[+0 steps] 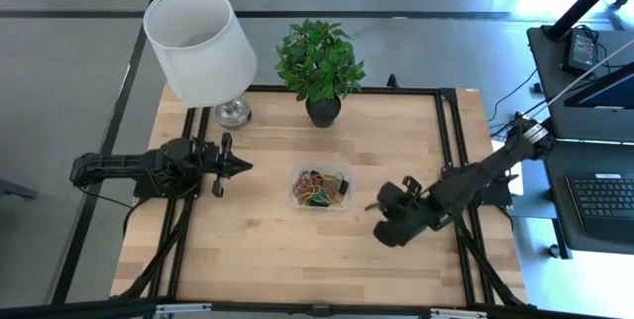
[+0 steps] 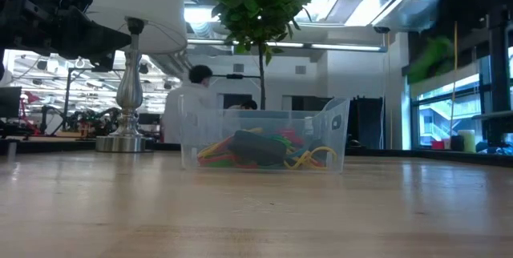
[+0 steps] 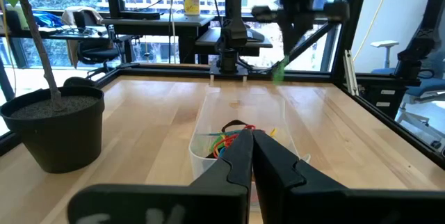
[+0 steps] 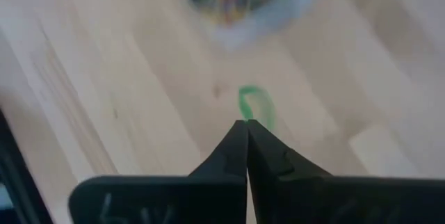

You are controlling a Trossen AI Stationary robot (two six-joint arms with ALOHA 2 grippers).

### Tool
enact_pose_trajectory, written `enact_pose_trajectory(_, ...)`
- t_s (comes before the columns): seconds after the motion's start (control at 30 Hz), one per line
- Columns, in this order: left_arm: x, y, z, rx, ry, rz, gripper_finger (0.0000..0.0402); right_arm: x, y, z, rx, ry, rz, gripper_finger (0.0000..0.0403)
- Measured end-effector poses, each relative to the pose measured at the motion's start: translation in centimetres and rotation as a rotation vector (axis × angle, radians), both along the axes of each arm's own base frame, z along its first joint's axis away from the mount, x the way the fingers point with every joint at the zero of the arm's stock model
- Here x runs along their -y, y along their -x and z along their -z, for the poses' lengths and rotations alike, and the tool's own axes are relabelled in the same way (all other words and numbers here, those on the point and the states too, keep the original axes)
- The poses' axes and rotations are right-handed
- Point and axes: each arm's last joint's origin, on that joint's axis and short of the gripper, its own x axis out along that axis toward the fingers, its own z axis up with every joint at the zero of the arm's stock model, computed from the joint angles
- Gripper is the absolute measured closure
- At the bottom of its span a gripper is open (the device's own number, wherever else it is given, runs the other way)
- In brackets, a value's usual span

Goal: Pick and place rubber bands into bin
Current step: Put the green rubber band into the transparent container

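Green rubber band (image 4: 254, 106) pinched by right end effector (image 4: 246, 124), one bin (image 1: 319, 188)

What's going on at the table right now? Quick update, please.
Right hand shut on a green rubber band, off the bin. Left hand shut, empty, waiting left of it. Bin holds many bands. Nothing between.

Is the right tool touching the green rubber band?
Touching: in the right wrist view, the right tool is shut on the green rubber band, which dangles from its tips.
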Motion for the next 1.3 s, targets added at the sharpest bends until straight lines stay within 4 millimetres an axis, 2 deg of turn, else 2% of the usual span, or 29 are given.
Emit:
enact_pose_trajectory(0.17,0.0,0.0,0.0,0.0,0.0,0.0,0.0395,1.7,-2.7,-2.7,0.071,0.035,0.006,0.0403)
enact_pose_trajectory(0.37,0.0,0.0,0.0,0.0,0.0,0.0,0.0394,3.3,-8.3,-3.5,0.045,0.129,-0.079,0.0403)
enact_pose_trajectory(0.53,0.0,0.0,0.0,0.0,0.0,0.0,0.0395,4.4,-13.3,-1.8,-0.038,0.138,-0.171,0.0403)
enact_pose_trajectory(0.67,0.0,0.0,0.0,0.0,0.0,0.0,0.0395,5.4,-15.8,1.4,-0.137,0.09,-0.187,0.0403)
enact_pose_trajectory(0.83,0.0,0.0,0.0,0.0,0.0,0.0,0.0394,6.3,-17.4,5.8,-0.27,-0.015,-0.194,0.0403)
enact_pose_trajectory(0.97,0.0,0.0,0.0,0.0,0.0,0.0,0.0396,6.6,-17.9,8.1,-0.332,-0.059,-0.191,0.0402)
enact_pose_trajectory(1.13,0.0,0.0,0.0,0.0,0.0,0.0,0.0393,6.9,-18.3,9.5,-0.368,-0.088,-0.183,0.0392)
enact_pose_trajectory(1.3,0.0,0.0,0.0,0.0,0.0,0.0,0.0396,7.1,-18.3,9.4,-0.36,-0.099,-0.15,0.0379)
